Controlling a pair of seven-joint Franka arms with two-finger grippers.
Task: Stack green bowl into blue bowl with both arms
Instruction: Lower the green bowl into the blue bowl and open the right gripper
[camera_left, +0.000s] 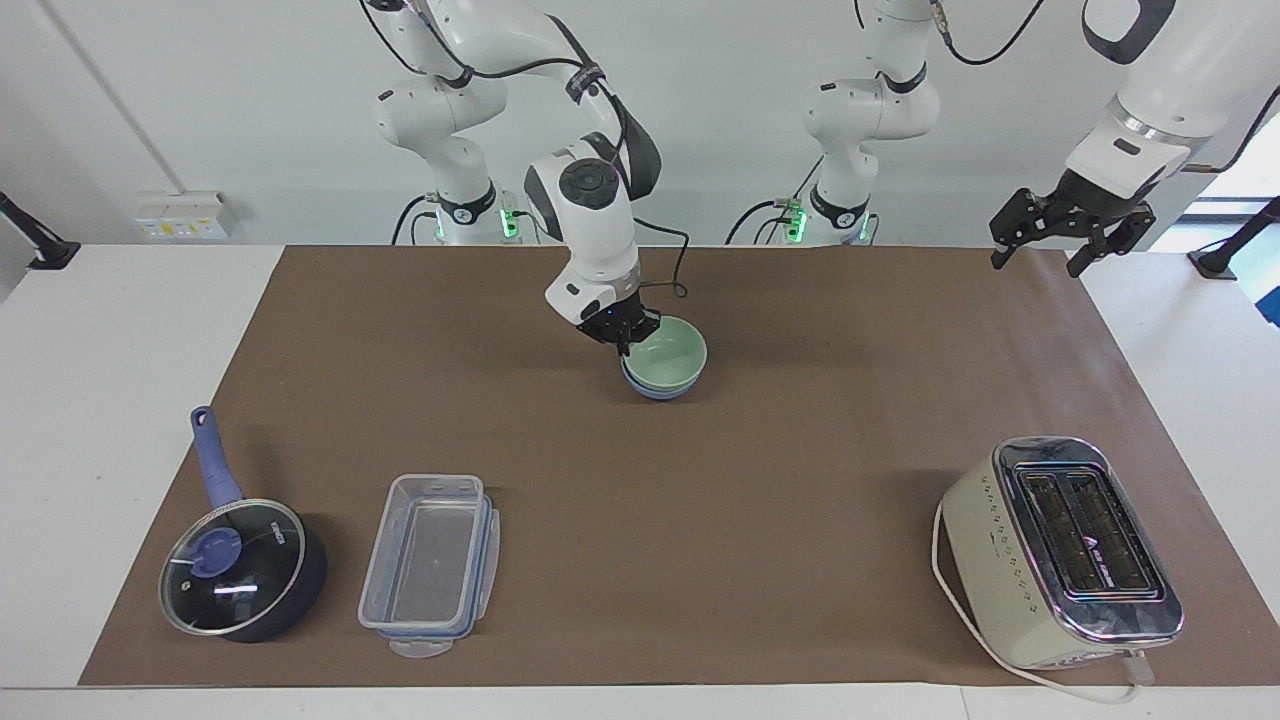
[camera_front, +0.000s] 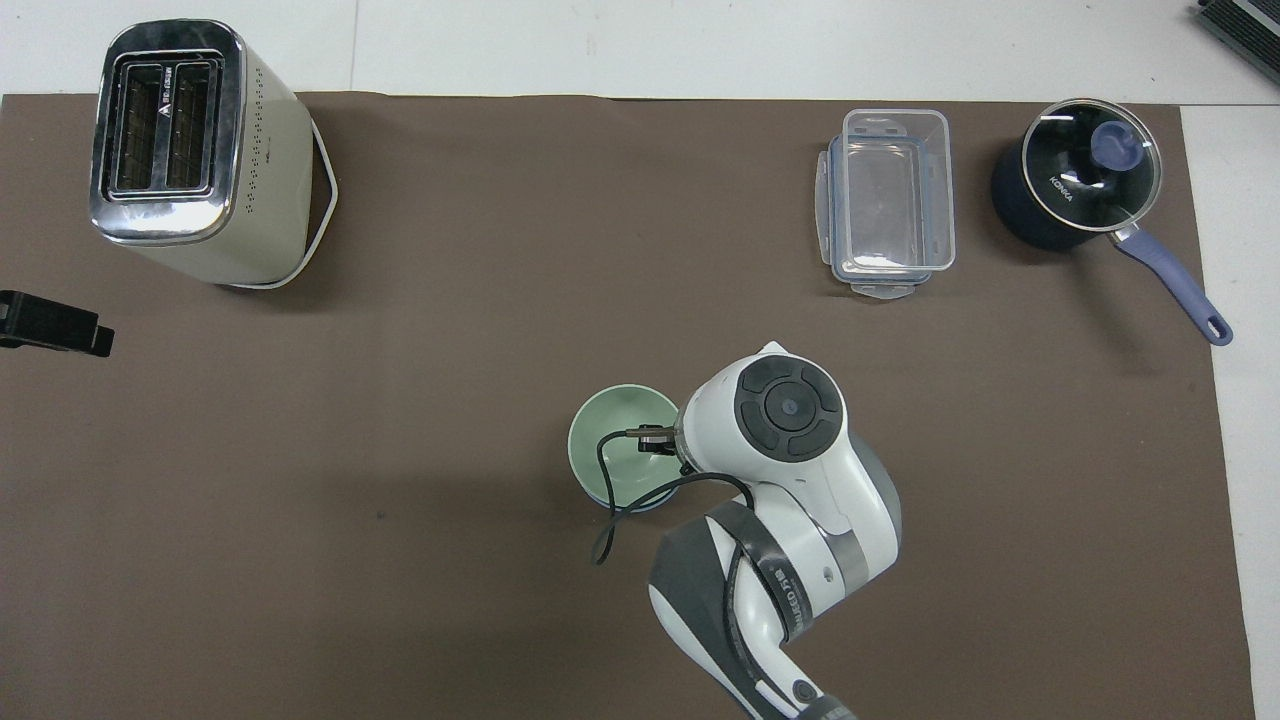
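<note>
While the green bowl sits nested in the blue one at mid-frame, the facing view reads left to right as follows.

saucepan (camera_left: 243, 570): lower left of the frame; dark blue round body, glass lid with a blue knob, long blue handle.
plastic container (camera_left: 430, 565): just beside the saucepan; clear, rectangular, glossy, with clip tabs.
right gripper (camera_left: 622, 337): centre of the frame, down at the rim of the green bowl; jaws clamped together on that rim.
green bowl (camera_left: 668, 352): centre, upper half of the frame; small, round, pale mint, matte and plain, seated inside the blue bowl.
blue bowl (camera_left: 655, 391): under the green bowl, on the brown mat (camera_left: 780, 470); light periwinkle, matte, only a thin band of its wall showing.
toaster (camera_left: 1060, 550): lower right of the frame; cream boxy body, shiny chrome top with two slots, white cord.
left gripper (camera_left: 1070, 232): upper right, raised over the mat's corner, waiting; jaws apart, holding nothing.
tabletop (camera_left: 90, 400): white, smooth, showing around the mat.
</note>
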